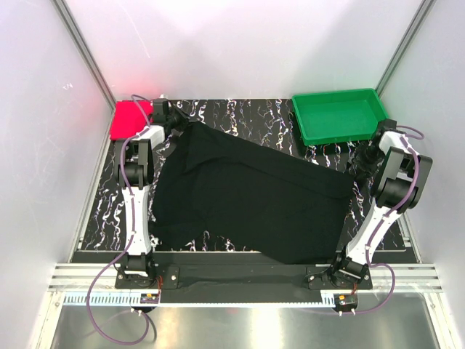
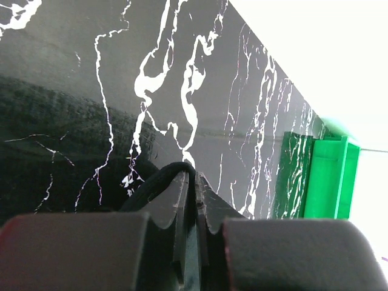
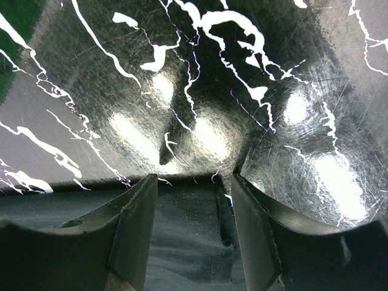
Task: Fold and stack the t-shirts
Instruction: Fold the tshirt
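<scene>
The soft black cloth t-shirt [image 1: 254,196] lay spread on the marbled counter [image 1: 247,116], not yet folded. The pinkish-red cloth t-shirt [image 1: 129,120] looked folded, far left. The left tool [image 2: 191,180] pinched the black hem; the right tool [image 3: 194,200] stood open.

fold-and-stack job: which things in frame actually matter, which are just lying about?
In the job:
- black t-shirt, spread out, edge pinched in left tool
- red t-shirt, compact at the far-left corner
- right tool, open, straddling the black shirt's edge

Lying about:
- green tray, far right
- marbled table
</scene>
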Tool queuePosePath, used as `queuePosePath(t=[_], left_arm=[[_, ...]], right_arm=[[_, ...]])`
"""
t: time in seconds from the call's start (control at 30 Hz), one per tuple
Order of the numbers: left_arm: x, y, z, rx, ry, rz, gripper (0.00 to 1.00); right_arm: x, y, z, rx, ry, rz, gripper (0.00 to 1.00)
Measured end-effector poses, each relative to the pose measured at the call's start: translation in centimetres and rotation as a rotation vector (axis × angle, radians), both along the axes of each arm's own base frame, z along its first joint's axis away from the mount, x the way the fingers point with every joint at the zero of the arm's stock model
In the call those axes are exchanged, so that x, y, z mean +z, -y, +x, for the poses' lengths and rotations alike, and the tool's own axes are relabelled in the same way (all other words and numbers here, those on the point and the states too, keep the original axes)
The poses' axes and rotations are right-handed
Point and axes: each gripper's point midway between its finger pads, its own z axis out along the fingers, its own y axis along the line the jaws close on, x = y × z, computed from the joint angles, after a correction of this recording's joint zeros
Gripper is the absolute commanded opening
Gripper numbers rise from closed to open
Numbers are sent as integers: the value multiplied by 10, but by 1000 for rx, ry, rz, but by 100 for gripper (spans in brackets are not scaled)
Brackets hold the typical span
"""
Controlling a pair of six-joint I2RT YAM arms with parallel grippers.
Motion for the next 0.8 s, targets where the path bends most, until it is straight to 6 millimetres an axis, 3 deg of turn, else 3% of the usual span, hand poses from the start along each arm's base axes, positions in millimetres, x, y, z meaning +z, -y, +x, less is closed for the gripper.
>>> queuePosePath(t=[0.1, 0.2, 0.33, 0.8], left_arm=[[2, -2, 0, -2, 4, -11, 9], [6, -2, 2, -7, 21, -23, 11], [9, 0, 3, -12, 30, -38, 14], [9, -8, 3, 7, 17, -65, 10]], right_arm=[[0, 0, -1, 5, 4, -4, 58], [1, 0, -2, 14, 12, -6, 69], [2, -3, -2, 29, 24, 9, 70], [0, -8, -11, 55, 23, 31, 49]])
